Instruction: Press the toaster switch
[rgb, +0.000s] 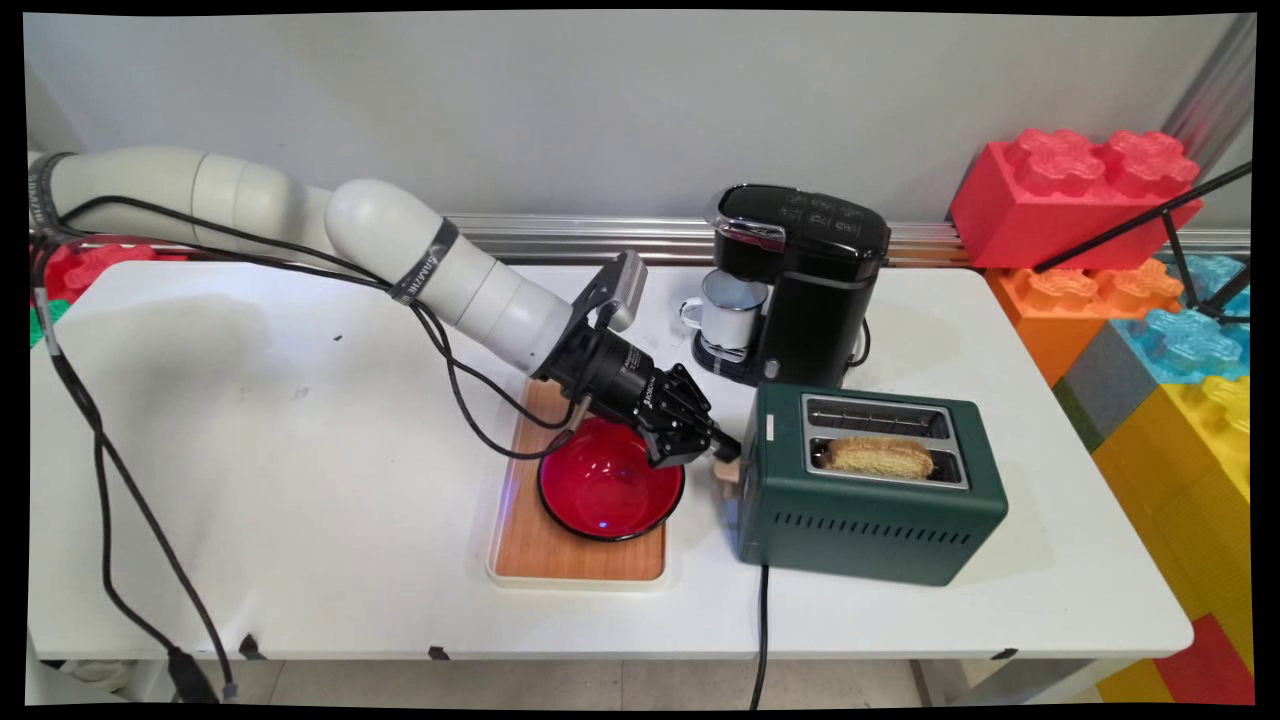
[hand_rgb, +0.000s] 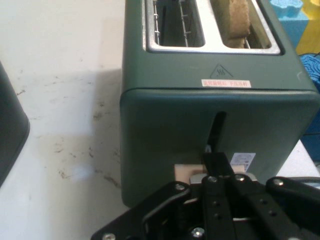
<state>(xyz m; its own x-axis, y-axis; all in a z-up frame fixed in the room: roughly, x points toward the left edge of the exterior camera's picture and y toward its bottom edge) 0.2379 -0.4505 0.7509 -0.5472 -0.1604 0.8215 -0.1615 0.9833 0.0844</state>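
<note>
Pincer (rgb: 722, 448) down at the left end of the green toaster (rgb: 870, 485), fingers pressed together on top of the pale lever knob (rgb: 728, 474). Slice of toast (rgb: 880, 457) sitting in the near slot, far slot empty. Red bowl (rgb: 610, 490) on a wooden tray (rgb: 560, 545) just left of the toaster, right under the wrist. Black coffee maker (rgb: 800, 280) with a white mug (rgb: 728, 312) on its drip tray, toward the far side of the worktop (rgb: 300, 480).

Risk, as a judgement: fingertips sliding off the small knob, or sideways force shoving the light toaster rightward. Wrist close above the bowl, so possibly clipping its rim.
</note>
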